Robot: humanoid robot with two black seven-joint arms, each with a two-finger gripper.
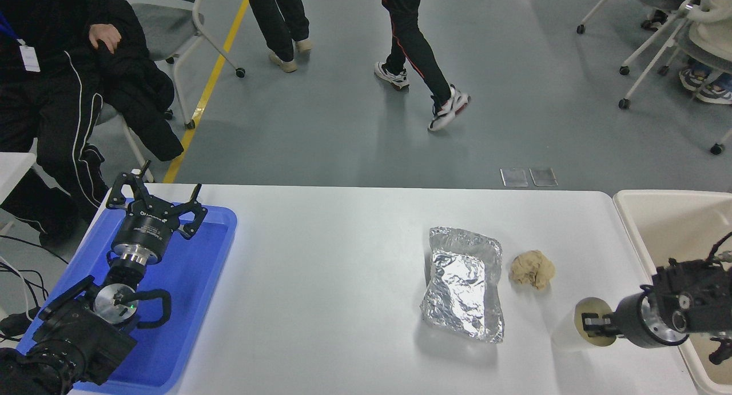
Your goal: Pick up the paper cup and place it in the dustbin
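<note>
White paper cup [566,333] in right gripper [595,325] near dustbin [629,223].

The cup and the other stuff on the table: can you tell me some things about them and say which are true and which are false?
1. The right pincer grips the cup at its rim. True.
2. The cup is inside the bin. False: it is over the table, left of the bin.
3. The paper ball lies right of the foil tray. True.
4. The left pincer holds the paper ball. False: it is empty, open over the blue tray.
</note>
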